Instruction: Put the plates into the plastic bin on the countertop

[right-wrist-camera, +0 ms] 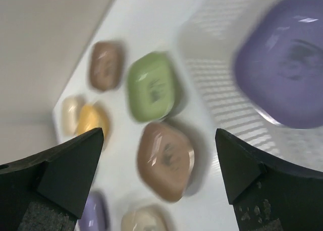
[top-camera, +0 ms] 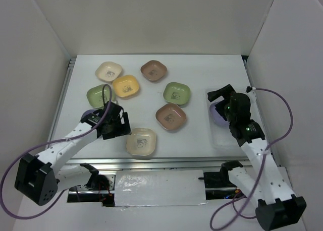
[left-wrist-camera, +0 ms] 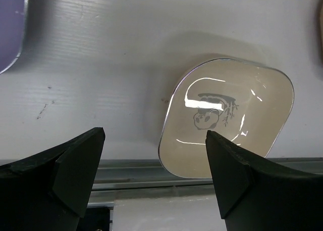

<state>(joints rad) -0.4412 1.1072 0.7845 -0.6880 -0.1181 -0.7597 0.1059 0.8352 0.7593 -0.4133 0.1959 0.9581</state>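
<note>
Several plates lie on the countertop (top-camera: pixel 202 69): cream (top-camera: pixel 108 71), yellow (top-camera: pixel 125 86), two brown (top-camera: pixel 153 70) (top-camera: pixel 171 116), two green (top-camera: pixel 101 95) (top-camera: pixel 176 93), and a cream plate (top-camera: pixel 142 142) near the front rail. A lavender plate (top-camera: pixel 90 115) shows partly under my left arm. Another lavender plate (right-wrist-camera: pixel 290 59) rests inside the plastic bin (right-wrist-camera: pixel 212 34) at the right. My left gripper (left-wrist-camera: pixel 154 136) is open above the countertop, the near cream plate (left-wrist-camera: pixel 227 122) just beyond its right finger. My right gripper (right-wrist-camera: pixel 159 135) hangs open and empty above the bin's left edge.
A metal rail (top-camera: pixel 151 163) runs along the front edge, and another along the left side (top-camera: pixel 65 95). White walls enclose the table. A purple cable (top-camera: pixel 282 120) loops beside the right arm. The bin (top-camera: pixel 222 135) sits close to the right wall.
</note>
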